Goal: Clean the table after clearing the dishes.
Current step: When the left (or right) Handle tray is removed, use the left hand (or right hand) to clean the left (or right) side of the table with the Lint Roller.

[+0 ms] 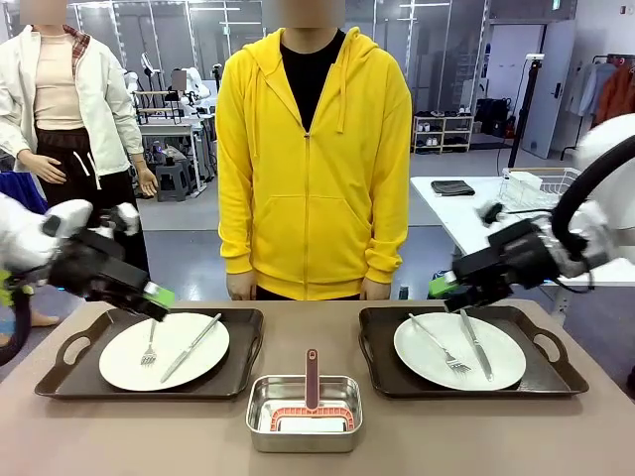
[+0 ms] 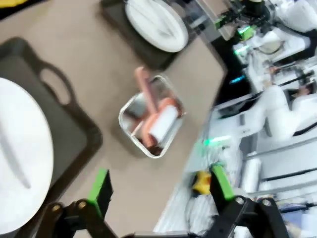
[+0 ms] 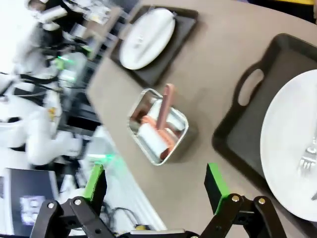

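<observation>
The dishes sit on the brown table (image 1: 129, 436). A white plate (image 1: 164, 350) with fork and knife lies on the left dark tray (image 1: 60, 369). A second white plate (image 1: 459, 350) with fork and knife lies on the right dark tray (image 1: 556, 372). My left gripper (image 1: 159, 295) hovers open over the left tray's far edge. Above the right tray's far edge, my right gripper (image 1: 442, 287) hangs open. The left wrist view has the open left gripper (image 2: 161, 191) beside the near plate (image 2: 22, 158). The open right gripper (image 3: 155, 183) is beside its plate (image 3: 292, 153). Neither gripper holds anything.
A small steel pan (image 1: 304, 412) holding a roller with a pink handle stands at the table's front middle, between the trays. A person in a yellow hoodie (image 1: 313, 169) stands at the far edge, hands hanging down. A white side table (image 1: 466, 213) with a wire rack is at the back right.
</observation>
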You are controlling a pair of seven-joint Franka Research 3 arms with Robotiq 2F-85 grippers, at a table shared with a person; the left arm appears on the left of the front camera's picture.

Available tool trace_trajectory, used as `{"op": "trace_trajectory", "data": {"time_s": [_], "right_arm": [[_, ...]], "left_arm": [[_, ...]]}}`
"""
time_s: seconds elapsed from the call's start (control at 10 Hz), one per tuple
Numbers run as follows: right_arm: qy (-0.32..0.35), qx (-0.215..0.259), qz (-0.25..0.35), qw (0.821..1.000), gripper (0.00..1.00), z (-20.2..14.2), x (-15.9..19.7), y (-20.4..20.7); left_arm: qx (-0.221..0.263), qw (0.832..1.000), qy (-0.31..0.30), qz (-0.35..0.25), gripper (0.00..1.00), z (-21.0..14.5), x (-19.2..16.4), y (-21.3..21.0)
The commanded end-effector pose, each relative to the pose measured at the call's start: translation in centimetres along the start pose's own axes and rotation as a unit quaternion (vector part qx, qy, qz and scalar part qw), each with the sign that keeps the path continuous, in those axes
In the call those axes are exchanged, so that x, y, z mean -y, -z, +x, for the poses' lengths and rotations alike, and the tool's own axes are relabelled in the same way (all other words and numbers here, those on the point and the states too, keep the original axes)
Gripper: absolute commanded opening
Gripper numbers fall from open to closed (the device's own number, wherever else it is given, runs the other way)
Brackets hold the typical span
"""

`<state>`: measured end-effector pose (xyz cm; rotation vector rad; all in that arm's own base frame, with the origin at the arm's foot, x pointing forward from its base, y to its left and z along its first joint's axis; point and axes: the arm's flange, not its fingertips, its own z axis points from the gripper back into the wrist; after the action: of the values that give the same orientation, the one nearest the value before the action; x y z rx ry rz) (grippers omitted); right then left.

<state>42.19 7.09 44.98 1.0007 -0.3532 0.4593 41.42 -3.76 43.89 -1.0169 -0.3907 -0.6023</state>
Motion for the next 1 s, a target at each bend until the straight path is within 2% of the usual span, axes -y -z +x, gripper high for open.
{"op": "trace_trajectory", "data": {"time_s": [0.0, 0.1, 0.3, 0.4, 0.5, 0.7, 0.8, 0.9], "right_arm": [[0.103, 0.019, 0.055, 0.993, 1.00, -0.4, 5.4, -2.7], [0.157, 0.042, 0.077, 0.984, 1.00, -1.6, 7.4, -6.0], [0.233, 0.143, 0.075, 0.959, 1.00, -5.9, 11.2, -14.3], [0.256, 0.201, 0.068, 0.943, 1.00, -8.5, 12.2, -18.0], [0.276, 0.258, 0.060, 0.924, 1.00, -11.5, 12.6, -21.4], [0.304, 0.361, 0.034, 0.881, 1.00, -17.9, 12.2, -27.9], [0.320, 0.392, 0.018, 0.862, 1.00, -20.2, 11.8, -30.1], [0.321, 0.396, -0.006, 0.860, 1.00, -20.8, 11.5, -31.1]], "left_arm": [[0.034, 0.983, -0.114, -0.142, 1.00, -1.6, -5.6, -3.7], [0.071, 0.978, -0.129, -0.150, 1.00, -3.5, -7.1, -7.0], [0.166, 0.964, -0.174, -0.109, 1.00, -8.7, -9.6, -15.3], [0.197, 0.956, -0.202, -0.079, 1.00, -11.7, -10.4, -18.7], [0.252, 0.938, -0.235, -0.049, 1.00, -14.9, -10.3, -22.3], [0.316, 0.912, -0.260, -0.001, 1.00, -20.6, -8.4, -27.7], [0.336, 0.904, -0.266, 0.016, 1.00, -22.2, -7.5, -29.2], [0.334, 0.902, -0.272, 0.029, 1.00, -22.6, -7.1, -29.9]]}}
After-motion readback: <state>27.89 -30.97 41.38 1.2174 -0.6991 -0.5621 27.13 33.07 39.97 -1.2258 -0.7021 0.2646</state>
